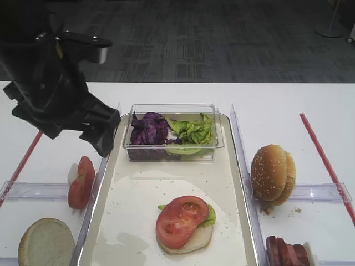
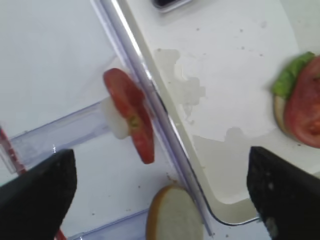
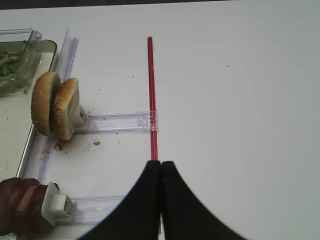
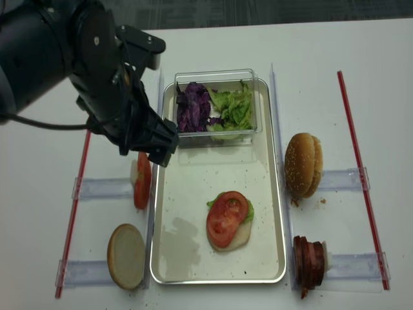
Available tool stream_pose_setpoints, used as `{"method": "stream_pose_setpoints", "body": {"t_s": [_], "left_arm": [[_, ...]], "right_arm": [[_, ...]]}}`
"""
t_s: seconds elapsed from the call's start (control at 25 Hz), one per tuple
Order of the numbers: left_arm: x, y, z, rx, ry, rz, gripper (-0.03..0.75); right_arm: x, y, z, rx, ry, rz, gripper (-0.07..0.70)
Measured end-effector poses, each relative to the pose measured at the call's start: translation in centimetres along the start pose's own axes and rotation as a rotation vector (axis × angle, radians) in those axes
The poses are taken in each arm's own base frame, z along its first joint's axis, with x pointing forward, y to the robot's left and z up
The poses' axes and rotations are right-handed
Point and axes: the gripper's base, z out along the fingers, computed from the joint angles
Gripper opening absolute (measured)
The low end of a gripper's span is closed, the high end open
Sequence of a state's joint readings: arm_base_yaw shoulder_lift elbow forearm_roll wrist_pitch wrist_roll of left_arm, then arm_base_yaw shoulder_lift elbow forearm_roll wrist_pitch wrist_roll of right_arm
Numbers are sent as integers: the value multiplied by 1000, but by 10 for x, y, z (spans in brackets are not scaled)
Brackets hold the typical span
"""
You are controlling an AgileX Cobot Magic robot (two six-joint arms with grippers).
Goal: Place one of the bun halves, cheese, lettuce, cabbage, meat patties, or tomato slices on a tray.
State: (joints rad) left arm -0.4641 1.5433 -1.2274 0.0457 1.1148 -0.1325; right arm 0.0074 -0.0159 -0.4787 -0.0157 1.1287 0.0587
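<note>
Lay on the tray (image 1: 227,183), toward its near end: a pale bun base with a fringe of green lettuce (image 1: 209,217) and two overlapping tomato slices (image 1: 181,220) on top, red, glossy, paler and seedy at the centre, tilted slightly to the left. Stood on edge just outside the tray's left rim: the remaining tomato slices (image 1: 81,182), propped against a small white holder on a clear divider (image 1: 33,190). Rested tilted nearer the front left corner: a bun half (image 1: 46,244), cut face up. Stood upright to the right of the tray: two sesame bun halves (image 1: 272,174), one against the other, crumbs below them. Stacked on edge at the front right: the meat patties (image 1: 287,252), reddish-brown.

Sat across the tray's far end: a clear plastic tub (image 1: 173,144), purple cabbage (image 1: 148,128) in its left part, loose green leaves (image 1: 192,131) in its right.

Hung over the tray's left rim and the tomato slices: the left gripper (image 2: 160,190), jaws spread wide, nothing between them. Parked well to the right over bare white table (image 3: 240,90): the right gripper (image 3: 160,167), jaws pressed together and empty, tips above a red strip (image 3: 151,95).

Left bare: the tray's middle, speckled with crumbs and faint wet marks.
</note>
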Motion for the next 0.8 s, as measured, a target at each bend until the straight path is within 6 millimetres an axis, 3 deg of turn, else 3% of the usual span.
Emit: {"method": "stream_pose_setpoints", "body": {"t_s": [0.2, 0.48, 0.6, 0.8], "left_arm": [[0, 53, 1, -60, 6, -155, 634], [15, 125, -2, -166, 32, -344, 634], [21, 141, -3, -184, 45, -382, 633], [24, 145, -3, -191, 69, -378, 633]], "right_arm": [[0, 0, 0, 0, 0, 0, 36], [0, 0, 0, 0, 0, 0, 36], [0, 0, 0, 0, 0, 0, 36], [0, 0, 0, 0, 0, 0, 36]]}}
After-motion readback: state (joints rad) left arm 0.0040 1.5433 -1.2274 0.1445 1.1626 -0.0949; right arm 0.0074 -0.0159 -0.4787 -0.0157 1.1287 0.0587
